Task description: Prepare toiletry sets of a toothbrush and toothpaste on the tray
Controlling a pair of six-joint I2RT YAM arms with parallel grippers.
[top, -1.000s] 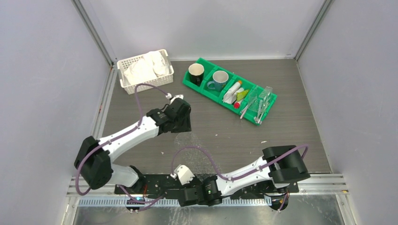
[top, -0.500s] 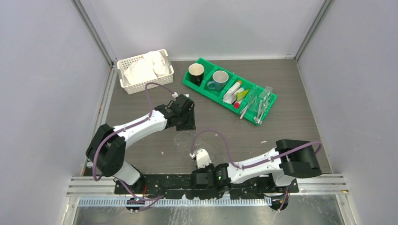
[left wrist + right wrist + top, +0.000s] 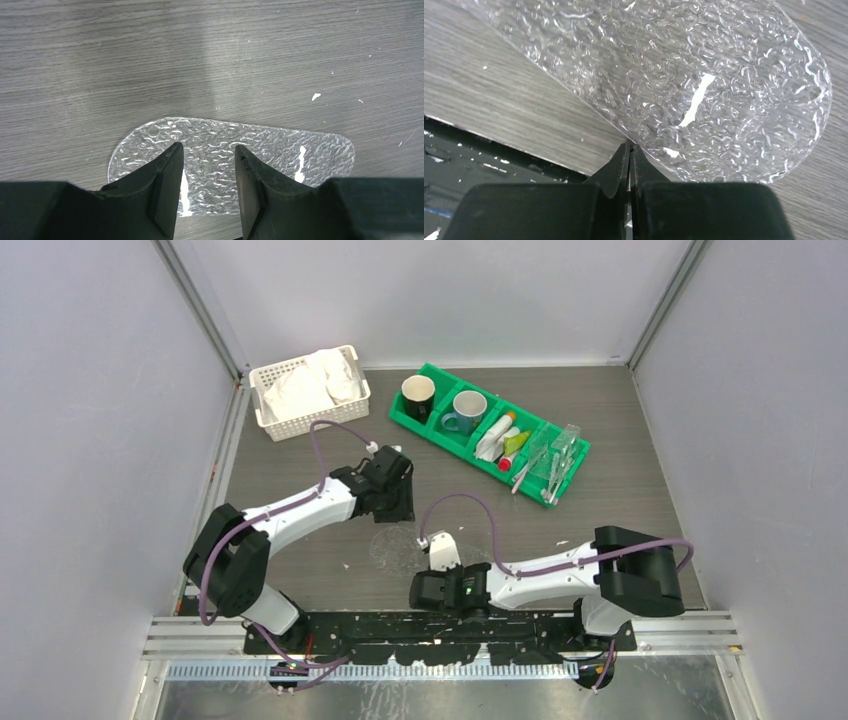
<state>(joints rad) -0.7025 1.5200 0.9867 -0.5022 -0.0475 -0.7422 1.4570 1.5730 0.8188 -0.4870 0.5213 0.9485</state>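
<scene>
You had swung the right gripper (image 3: 630, 149) to the tray (image 3: 684, 65), jaws closed at its rim, perhaps pinching it; left gripper (image 3: 207, 150) hovered half-open, empty.

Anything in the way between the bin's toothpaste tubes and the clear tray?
Nothing visible on the table between the toothpaste tubes and the tray; the left gripper hangs over the tray, though.

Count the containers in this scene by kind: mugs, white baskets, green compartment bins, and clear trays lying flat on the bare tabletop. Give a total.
Mugs: 2, one black, one teal
White basket: 1
Green bin: 1
Clear tray: 1
Total: 5
</scene>
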